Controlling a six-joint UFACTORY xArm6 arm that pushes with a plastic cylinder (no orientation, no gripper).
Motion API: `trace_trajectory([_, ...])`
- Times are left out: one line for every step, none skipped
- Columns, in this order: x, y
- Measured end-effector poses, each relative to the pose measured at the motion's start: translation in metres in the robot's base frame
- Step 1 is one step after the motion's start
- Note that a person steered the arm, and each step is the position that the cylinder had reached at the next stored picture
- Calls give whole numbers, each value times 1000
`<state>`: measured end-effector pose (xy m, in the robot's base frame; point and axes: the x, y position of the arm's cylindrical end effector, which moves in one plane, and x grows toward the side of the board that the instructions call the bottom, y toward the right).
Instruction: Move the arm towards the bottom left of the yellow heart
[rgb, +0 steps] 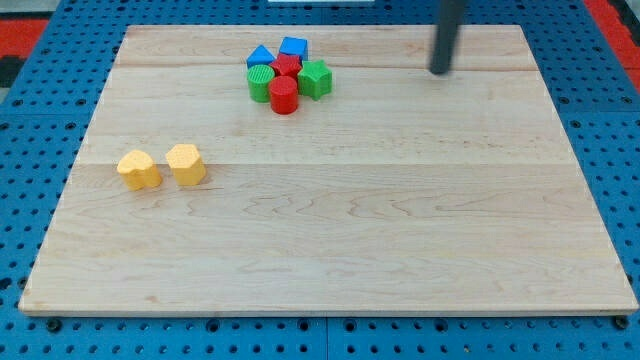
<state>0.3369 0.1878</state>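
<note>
The yellow heart (138, 169) lies near the board's left edge, with a second yellow block, roughly a pentagon (186, 163), just to its right. My tip (440, 72) stands at the view's top right, far from both yellow blocks and well right of the cluster of other blocks. It touches no block.
A tight cluster sits at the top centre: a blue triangle (260, 57), a blue cube (293, 47), a red star-like block (287, 66), a green cylinder (261, 83), a red cylinder (283, 94) and a green star (314, 78). The wooden board (350, 240) rests on a blue pegboard.
</note>
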Motion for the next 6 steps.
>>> trace_trajectory([72,-78])
trace_trajectory([114,-170])
trace_trajectory([190,-183])
trace_trajectory([240,-243])
trace_trajectory([240,-275])
trace_trajectory([226,-374])
